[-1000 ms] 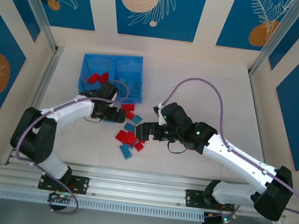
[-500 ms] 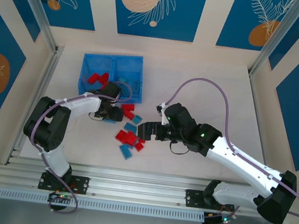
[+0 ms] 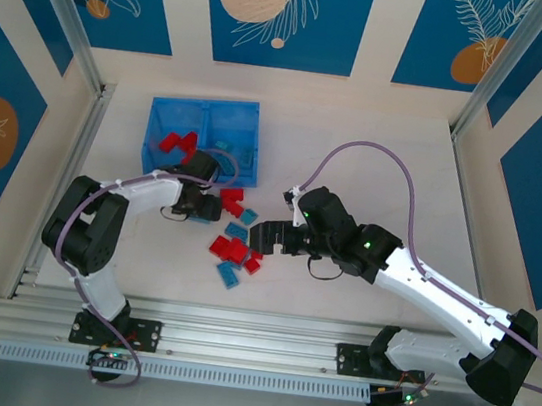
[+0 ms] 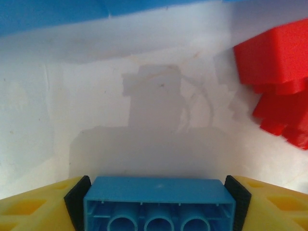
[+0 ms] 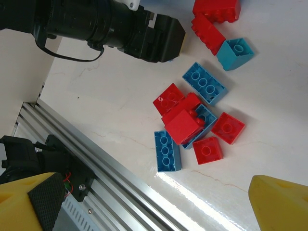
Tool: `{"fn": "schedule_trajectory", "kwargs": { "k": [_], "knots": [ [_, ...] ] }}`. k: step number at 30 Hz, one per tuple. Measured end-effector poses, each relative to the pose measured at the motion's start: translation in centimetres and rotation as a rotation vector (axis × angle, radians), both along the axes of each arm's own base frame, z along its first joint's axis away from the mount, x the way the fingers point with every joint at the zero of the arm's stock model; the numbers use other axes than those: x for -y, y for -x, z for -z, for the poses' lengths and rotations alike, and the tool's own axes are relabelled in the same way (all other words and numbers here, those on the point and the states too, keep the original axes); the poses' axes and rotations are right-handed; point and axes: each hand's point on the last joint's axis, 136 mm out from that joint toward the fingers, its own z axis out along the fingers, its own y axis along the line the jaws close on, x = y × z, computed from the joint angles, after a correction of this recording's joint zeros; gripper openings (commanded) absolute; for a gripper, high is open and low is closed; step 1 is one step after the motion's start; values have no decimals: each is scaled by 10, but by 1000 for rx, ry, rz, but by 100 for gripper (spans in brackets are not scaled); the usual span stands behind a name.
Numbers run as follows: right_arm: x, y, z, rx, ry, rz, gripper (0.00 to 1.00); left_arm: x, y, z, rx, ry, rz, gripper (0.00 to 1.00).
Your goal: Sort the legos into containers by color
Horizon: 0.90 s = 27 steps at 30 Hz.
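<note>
The legos lie in a loose pile of red [image 3: 229, 249] and blue [image 3: 229, 275] bricks in front of the containers, a blue two-compartment tray [image 3: 157, 106]. Red bricks [image 3: 173, 141] sit in its left compartment and a teal brick [image 3: 223, 146] in its right. My left gripper [image 3: 212, 205] is low beside the pile, shut on a blue brick [image 4: 159, 199] between its black pads [image 4: 77, 197]. Red bricks [image 4: 276, 72] lie just ahead of it. My right gripper [image 3: 264, 237] hovers open over the pile, above a long blue brick [image 5: 167, 150] and a red one [image 5: 183, 126].
An aluminium rail [image 3: 251, 347] runs along the near edge of the table. Wall panels enclose the table on the left, back and right. The left arm's black wrist [image 5: 159, 36] is close to the pile's far side. White tabletop [image 3: 387, 169] stretches to the right.
My left gripper's jaws have come in onto the blue brick, and the left arm's elbow has swung inward. The right arm has barely moved.
</note>
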Motion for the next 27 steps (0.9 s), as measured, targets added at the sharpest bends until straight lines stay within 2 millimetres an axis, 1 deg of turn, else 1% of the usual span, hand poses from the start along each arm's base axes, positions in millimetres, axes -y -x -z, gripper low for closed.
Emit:
{"fn": "schedule_trajectory", "kwargs": {
  "k": [1, 3, 8, 11, 13, 15, 17, 18, 19, 21, 23, 24, 25, 27],
  "knots": [
    [0, 0, 0, 0, 0, 1, 100, -1, 2, 2, -7, -3, 0, 74],
    [0, 0, 0, -2, -1, 2, 100, -2, 5, 6, -17, -9, -1, 71],
    [0, 0, 0, -4, -1, 7, 99, -3, 3, 5, -9, -7, -10, 59],
    [0, 0, 0, -5, -2, 7, 100, -2, 5, 1, -9, 2, -14, 56],
    [0, 0, 0, -5, -2, 7, 100, -1, 8, -9, 0, 14, -11, 56],
    [-1, 1, 0, -4, -1, 4, 100, 1, 8, -31, 36, 36, -8, 55],
    [-2, 3, 0, 0, 1, 1, 100, 7, 2, -62, 98, 70, -1, 53],
    [-2, 3, 0, 2, 3, 1, 100, 11, -5, -82, 146, 92, 2, 52],
    [-2, 2, 0, 5, 4, 3, 100, 13, -11, -98, 184, 109, 3, 52],
    [-1, 1, 0, 9, 6, 9, 100, 21, -29, -137, 276, 145, 9, 51],
    [0, 0, 0, 15, 8, 15, 100, 27, -46, -165, 344, 152, 20, 50],
    [0, 0, 0, 16, 10, 18, 100, 30, -56, -177, 371, 153, 23, 50],
    [0, -1, 0, 17, 10, 20, 100, 33, -67, -184, 389, 150, 29, 50],
    [1, -1, -1, 16, 9, 27, 99, 42, -92, -192, 407, 146, 36, 50]
  ]
}}
